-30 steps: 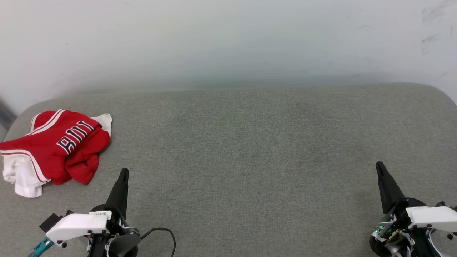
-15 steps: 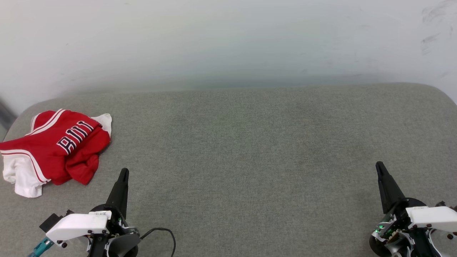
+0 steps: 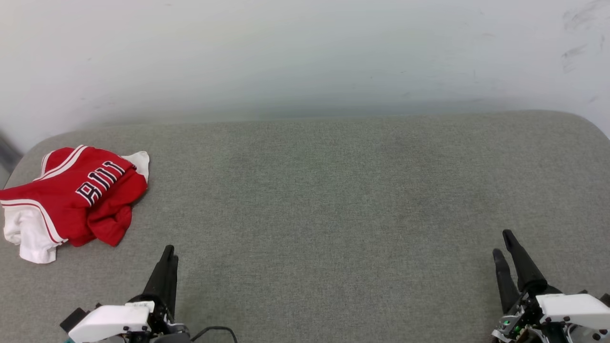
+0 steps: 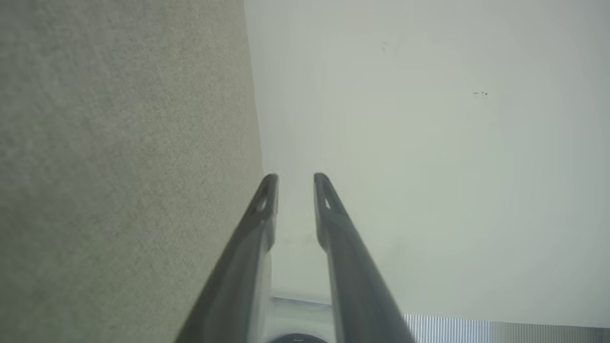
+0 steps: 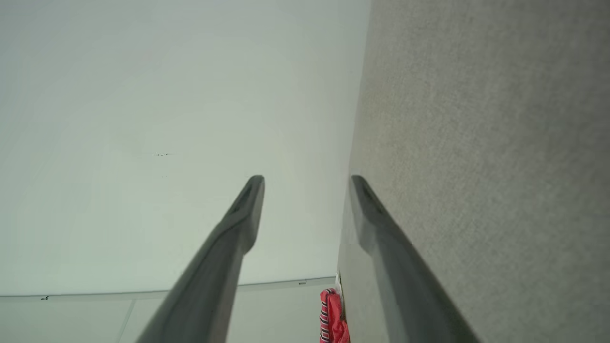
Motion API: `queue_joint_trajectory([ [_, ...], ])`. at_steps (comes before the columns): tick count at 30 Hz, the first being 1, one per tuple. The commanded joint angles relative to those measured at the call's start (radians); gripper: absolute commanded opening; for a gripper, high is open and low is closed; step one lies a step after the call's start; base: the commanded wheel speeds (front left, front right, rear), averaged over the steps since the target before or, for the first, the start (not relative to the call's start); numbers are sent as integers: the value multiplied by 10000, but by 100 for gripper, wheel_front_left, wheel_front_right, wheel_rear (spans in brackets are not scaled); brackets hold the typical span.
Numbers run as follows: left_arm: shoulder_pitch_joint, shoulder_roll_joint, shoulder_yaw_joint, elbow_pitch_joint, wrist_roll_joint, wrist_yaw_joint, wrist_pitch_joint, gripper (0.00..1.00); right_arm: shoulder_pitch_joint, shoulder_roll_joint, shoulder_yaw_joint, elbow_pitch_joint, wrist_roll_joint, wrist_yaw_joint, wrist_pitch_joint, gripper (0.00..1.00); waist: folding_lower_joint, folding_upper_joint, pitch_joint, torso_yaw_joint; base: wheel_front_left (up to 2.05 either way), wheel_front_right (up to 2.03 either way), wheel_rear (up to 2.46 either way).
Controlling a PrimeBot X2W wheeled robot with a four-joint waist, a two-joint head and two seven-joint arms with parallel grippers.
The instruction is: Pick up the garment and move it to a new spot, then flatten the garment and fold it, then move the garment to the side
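Note:
The garment (image 3: 71, 200) is a red jersey with white sleeves and black lettering, lying crumpled at the far left of the grey padded surface (image 3: 333, 190). A small red strip of the garment (image 5: 332, 317) shows low in the right wrist view. My left gripper (image 3: 169, 252) sits low at the near left, right of and nearer than the garment, apart from it. Its fingers stand a narrow gap apart with nothing between them, as my left gripper (image 4: 295, 183) shows from the wrist. My right gripper (image 3: 503, 243) is at the near right, open wider and empty, its fingers (image 5: 248, 200) well spread.
A pale wall (image 3: 305, 57) rises directly behind the padded surface. The surface's left corner is rounded just beyond the garment, and its right corner (image 3: 586, 124) is rounded too. A dark cable (image 3: 214, 329) loops by the left wrist.
Both grippers have drawn back toward the near edge and gone from shut to open, the right wider than the left. The garment has not moved.

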Motion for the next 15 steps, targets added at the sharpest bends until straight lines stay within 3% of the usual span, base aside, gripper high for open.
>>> queue_joint_trajectory([
  [1,-68,5,-42,-147,74,-1,-100,100,-44,1,87,-151,-59,0,-104,100,0,0,5,-2,0,0,0],
  [15,172,11,-85,-543,925,-7,-785,100,76,4,305,-333,-876,0,-792,100,0,0,34,-35,0,0,0],
])
